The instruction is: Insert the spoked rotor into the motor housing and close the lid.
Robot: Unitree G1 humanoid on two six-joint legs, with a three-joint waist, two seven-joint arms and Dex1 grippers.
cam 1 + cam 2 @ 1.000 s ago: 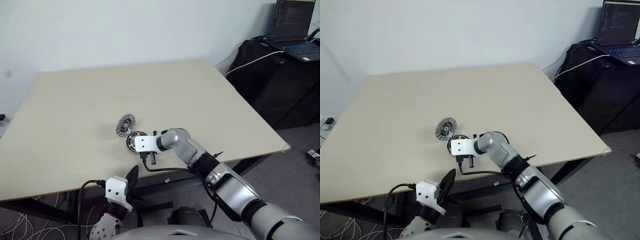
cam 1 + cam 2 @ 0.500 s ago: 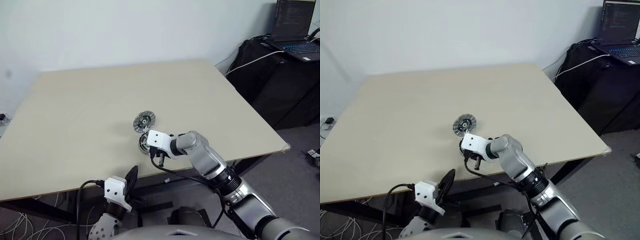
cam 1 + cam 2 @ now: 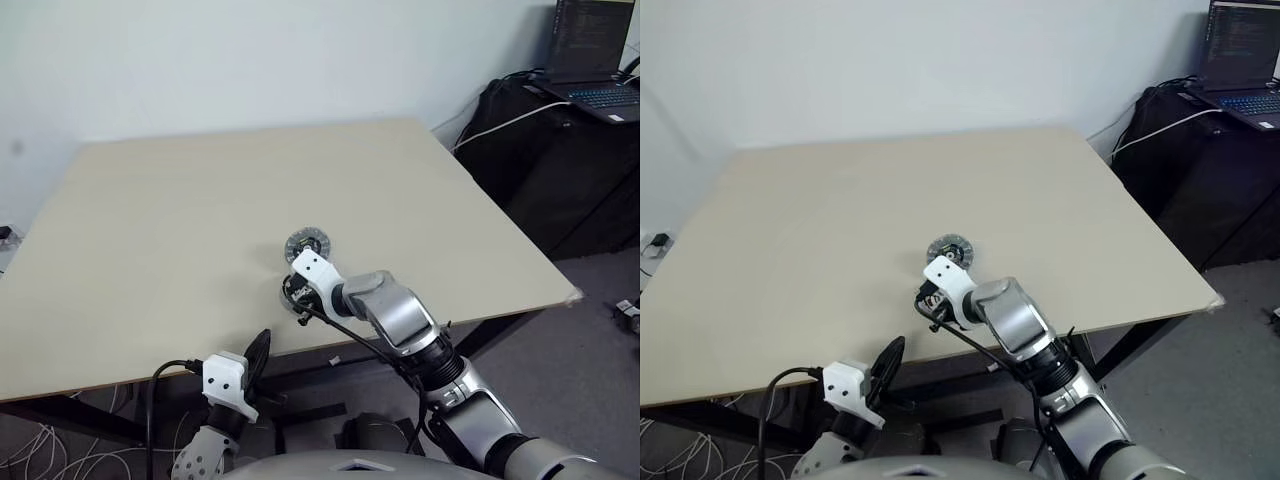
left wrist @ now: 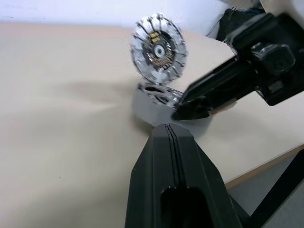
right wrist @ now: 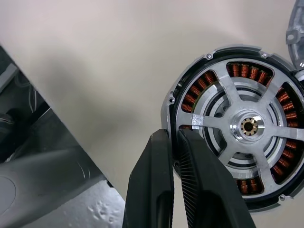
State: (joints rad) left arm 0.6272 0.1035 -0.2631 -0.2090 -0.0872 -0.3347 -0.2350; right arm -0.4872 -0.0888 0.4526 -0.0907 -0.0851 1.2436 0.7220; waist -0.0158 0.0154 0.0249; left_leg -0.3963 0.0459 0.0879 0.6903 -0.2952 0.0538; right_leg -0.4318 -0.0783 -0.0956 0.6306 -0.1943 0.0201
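A robot's right end effector pinches the near edge of the motor housing on a beige surface, its two black fingers drawn almost together over the housing's outer wall. Inside the housing sits the spoked rotor, its silver spokes and hub lying over the ring of copper coils, so the first half of the job looks done. The lid, a round silver-grey disc with a dark hub, stands tilted on edge just behind the housing, on the side away from the robot; whether it leans on the housing or merely rests beside it cannot be told. It has not yet been set down over the rotor, and that closing step appears to be all that remains. The left end effector, fingers pressed together and holding nothing, hangs off the front edge of the surface, near the housing but short of it. A laptop glows on a dark stand well to the right of the housing.
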